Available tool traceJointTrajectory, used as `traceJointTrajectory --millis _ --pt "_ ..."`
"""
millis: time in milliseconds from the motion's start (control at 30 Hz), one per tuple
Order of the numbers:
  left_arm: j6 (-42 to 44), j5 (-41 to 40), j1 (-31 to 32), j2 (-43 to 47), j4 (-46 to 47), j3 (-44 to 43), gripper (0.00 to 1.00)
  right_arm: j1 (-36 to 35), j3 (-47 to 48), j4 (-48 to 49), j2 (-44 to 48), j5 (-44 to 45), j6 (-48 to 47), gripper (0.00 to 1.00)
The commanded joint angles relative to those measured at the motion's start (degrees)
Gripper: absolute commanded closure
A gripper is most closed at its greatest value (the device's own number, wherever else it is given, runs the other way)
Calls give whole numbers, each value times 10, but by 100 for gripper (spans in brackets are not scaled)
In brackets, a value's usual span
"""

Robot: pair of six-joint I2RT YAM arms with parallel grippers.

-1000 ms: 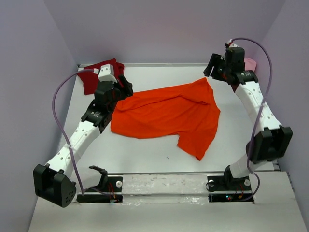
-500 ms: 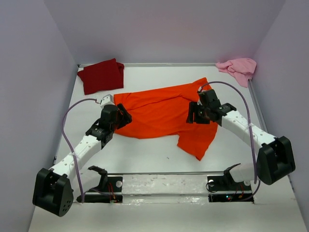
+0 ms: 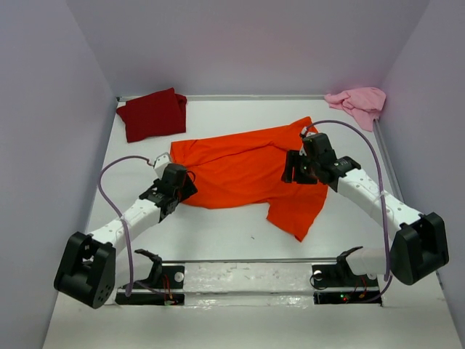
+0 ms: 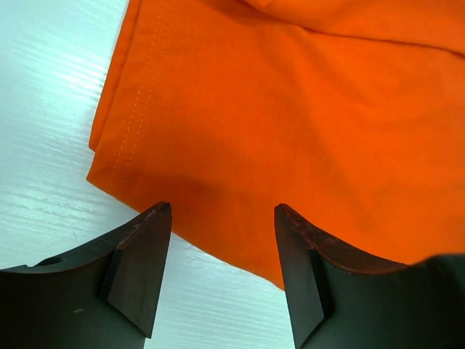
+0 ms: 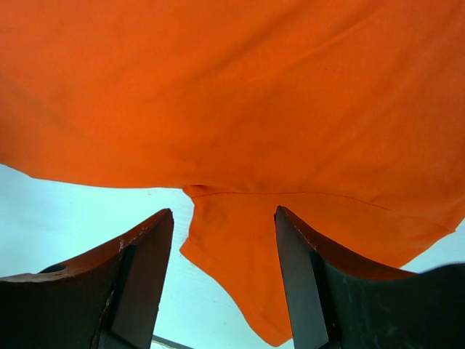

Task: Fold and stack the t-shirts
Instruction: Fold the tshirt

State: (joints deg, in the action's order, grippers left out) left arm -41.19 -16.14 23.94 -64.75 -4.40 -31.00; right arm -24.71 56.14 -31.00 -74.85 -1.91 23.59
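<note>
Everything sat on white bench [image 3: 218, 233]. Mid-bench, btwn both arms, orange t-shirt [image 3: 240, 163] lay spread out but rumpled. At far-left corner, dark red t-shirt [image 3: 151, 114] sat folded. At far-right corner, pink t-shirt [image 3: 358, 102] lay bunched up. Dark red one nearly touched orange one. Low over orange shirt's near-left hem corner, left end effector [image 4: 221, 211] was open, w/ nothing gripped. Over shirt's right side, by sleeve seam, right end effector [image 5: 224, 214] was open too.

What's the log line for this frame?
phase: pre-grasp | left gripper: open, above orange t-shirt corner | right gripper: open, above its sleeve | dark red t-shirt, pink t-shirt: far corners
</note>
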Motion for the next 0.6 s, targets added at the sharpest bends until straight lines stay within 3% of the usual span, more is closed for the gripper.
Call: traceJointTrajectory --millis 0,567 --pt "-18 -37 9 -26 2 7 32 2 2 24 16 9 -11 36" --pt "-56 -62 41 -39 -68 13 35 2 -26 67 14 -8 3 36"
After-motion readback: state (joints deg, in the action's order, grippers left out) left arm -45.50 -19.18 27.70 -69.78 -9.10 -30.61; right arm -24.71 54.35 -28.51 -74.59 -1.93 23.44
